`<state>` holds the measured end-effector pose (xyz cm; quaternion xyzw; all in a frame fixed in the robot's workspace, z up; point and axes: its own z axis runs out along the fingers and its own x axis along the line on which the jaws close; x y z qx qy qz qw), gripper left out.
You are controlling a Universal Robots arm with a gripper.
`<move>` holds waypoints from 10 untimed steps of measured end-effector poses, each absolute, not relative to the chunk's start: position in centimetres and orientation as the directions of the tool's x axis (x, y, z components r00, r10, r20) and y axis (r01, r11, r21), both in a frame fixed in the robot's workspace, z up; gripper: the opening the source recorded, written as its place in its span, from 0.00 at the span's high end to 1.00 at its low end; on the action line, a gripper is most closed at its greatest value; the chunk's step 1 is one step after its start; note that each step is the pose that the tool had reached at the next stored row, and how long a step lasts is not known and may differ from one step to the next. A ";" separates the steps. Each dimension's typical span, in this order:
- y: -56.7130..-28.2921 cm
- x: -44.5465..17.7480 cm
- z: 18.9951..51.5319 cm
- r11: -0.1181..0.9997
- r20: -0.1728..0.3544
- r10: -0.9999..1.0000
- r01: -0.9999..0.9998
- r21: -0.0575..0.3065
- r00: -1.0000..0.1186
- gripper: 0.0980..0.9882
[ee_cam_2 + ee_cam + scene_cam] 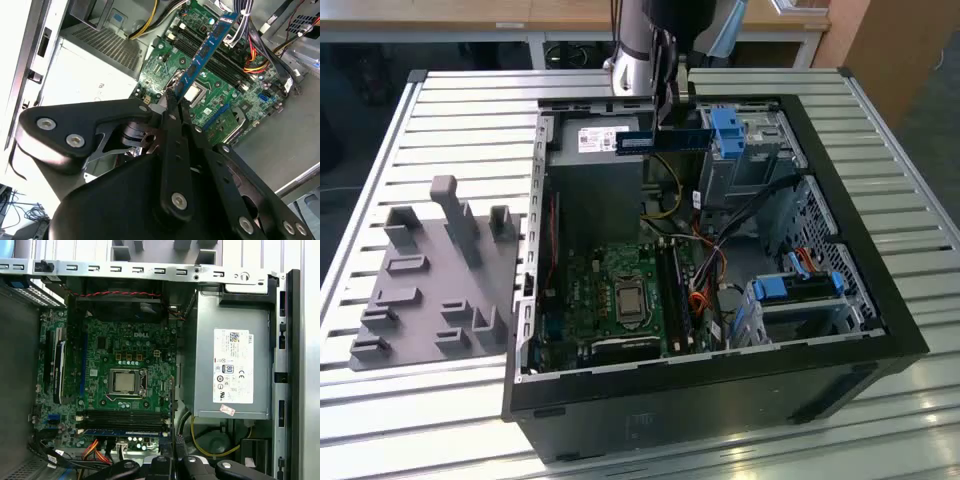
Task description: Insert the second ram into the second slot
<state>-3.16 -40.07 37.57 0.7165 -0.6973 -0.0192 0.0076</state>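
Dark blue with a pale label (print too small to make out), the second ram [665, 140] hangs level over the open computer case [880, 330] on the slatted table [450, 110]. The gripper [670, 125] is pinched narrow on it, near the power supply [595, 160] with its white sticker. On the green motherboard [100, 375], one blue stick [125, 432] is seated beside dark memory slots [125, 416], well apart from the held ram.

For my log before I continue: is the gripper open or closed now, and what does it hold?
Gripper: shut on the second ram, holding it above the open computer case.
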 end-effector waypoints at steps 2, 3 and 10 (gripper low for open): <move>-40.1 -3.2 37.6 -0.027 -0.017 -0.999 -0.999 0.038 0.027 0.96; -40.1 -3.2 37.6 -0.027 -0.017 -0.999 -0.999 0.038 0.027 0.96; -40.1 -3.2 37.6 -0.027 -0.017 -1.000 -0.999 0.038 0.027 0.96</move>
